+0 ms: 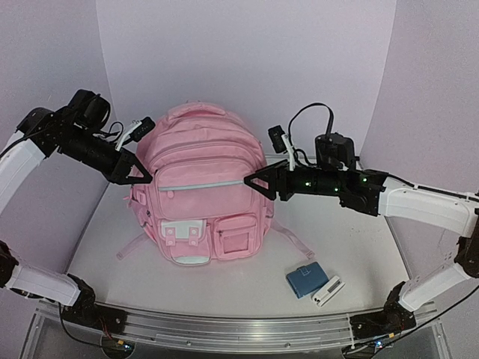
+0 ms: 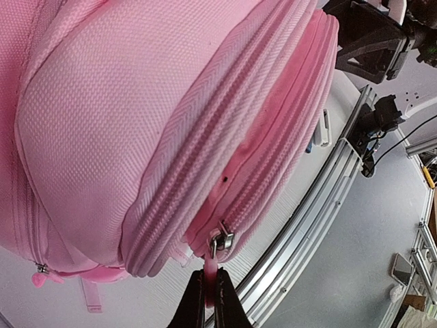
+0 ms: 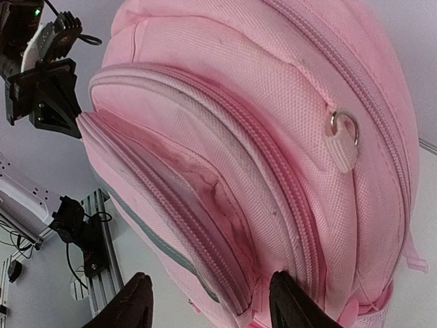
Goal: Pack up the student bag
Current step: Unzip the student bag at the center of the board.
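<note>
The student bag [image 1: 200, 191], a large light-pink backpack, stands upright in the middle of the table, front pockets facing the near edge. My left gripper [image 1: 147, 176] is at its left side, shut on a pink zip pull [image 2: 212, 277] of a front compartment. That compartment gapes open in the right wrist view [image 3: 205, 191]. My right gripper [image 1: 254, 183] is open at the bag's right side, its fingertips [image 3: 287, 301] either side of the open zip end, holding nothing. The bag fills the left wrist view [image 2: 136, 123].
A blue wallet [image 1: 305, 279] and a small white device [image 1: 327, 291] lie on the table at the front right of the bag. A shoulder strap [image 1: 296, 241] trails right. A metal rail [image 1: 224, 333] runs along the near edge.
</note>
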